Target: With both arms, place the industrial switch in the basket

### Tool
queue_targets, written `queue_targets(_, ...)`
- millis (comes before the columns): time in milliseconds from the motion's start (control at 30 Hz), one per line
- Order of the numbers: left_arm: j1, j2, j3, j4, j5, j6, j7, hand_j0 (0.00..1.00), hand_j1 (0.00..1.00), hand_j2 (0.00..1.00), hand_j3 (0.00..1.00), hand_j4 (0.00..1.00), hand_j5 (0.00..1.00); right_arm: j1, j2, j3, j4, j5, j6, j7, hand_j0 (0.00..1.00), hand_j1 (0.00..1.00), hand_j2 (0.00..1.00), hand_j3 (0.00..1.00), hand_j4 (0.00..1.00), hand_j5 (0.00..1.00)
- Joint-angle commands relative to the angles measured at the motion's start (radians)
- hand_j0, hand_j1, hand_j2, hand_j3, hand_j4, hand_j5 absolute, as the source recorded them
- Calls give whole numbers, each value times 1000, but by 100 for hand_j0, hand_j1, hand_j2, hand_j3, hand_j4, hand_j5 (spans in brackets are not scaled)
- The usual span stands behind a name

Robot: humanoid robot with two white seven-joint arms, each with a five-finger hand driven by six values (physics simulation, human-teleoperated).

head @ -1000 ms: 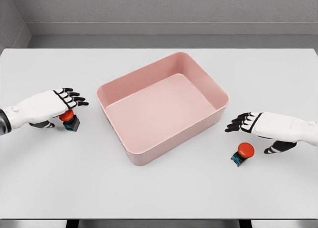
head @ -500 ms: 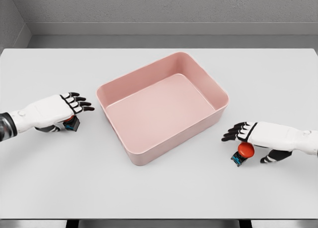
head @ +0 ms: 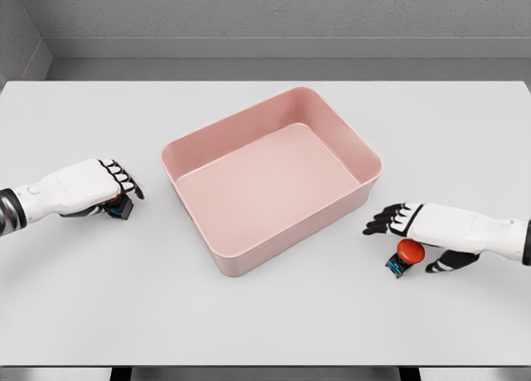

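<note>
A pink rectangular basket (head: 290,236) stands at the table's middle, turned at an angle. To its left a small industrial switch (head: 121,207) with a dark body is mostly hidden under my left hand (head: 116,200), whose fingers curl down around it. At the right a second industrial switch (head: 406,254), with a red button and a blue-black base, lies tilted on the table. My right hand (head: 402,244) hovers just behind it, fingers (head: 383,220) stretched toward the basket and thumb low on the far side, not closed.
The white table (head: 265,323) reaches to a grey wall at the back. Its front edge runs along the bottom of the view. The basket's walls rise between the two hands.
The left hand dropped onto its switch and curled its fingers around it, hiding the red button. The right hand slid left and down until it was just behind the other switch.
</note>
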State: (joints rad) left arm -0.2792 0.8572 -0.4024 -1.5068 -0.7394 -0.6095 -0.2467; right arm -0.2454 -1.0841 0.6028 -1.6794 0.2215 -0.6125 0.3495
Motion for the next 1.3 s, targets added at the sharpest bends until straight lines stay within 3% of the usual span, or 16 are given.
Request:
queue_targets(0,0,2,-1,0,3,-1,-2,56,56,56,56,56,56,0,3,3,0,-7,2,-1,100,100,100,100,100,100)
queue_targets(233,2,6,11,-26,29,-1,17,42,42,42,42,42,42,0,3,25,-2,-7,2,0,100,100,100,100,100,100)
queue_targets(533,-3,43,16,-112,95,-1,15,42,42,42,42,42,42,-6,1,23,-3,-7,2,2,95,95,95,95,95,95)
queue_targets(867,-6,106,57,-234,181,-1,12,42,42,42,42,42,42,-9,-8,25,-3,-5,2,8,99,99,99,99,99,99)
queue_targets(1000,-11,105,60,-256,196,-1,12,42,42,42,42,42,42,-9,-11,26,-3,-7,2,9,92,92,92,92,92,92)
queue_targets(1167,-61,100,70,-257,209,-1,10,42,42,42,42,42,42,-6,-10,31,-3,-7,2,8,78,78,78,78,78,78)
queue_targets(1267,-69,92,70,-257,209,-1,9,42,42,42,42,42,42,-6,-10,46,-3,-7,2,8,76,76,76,76,76,76)
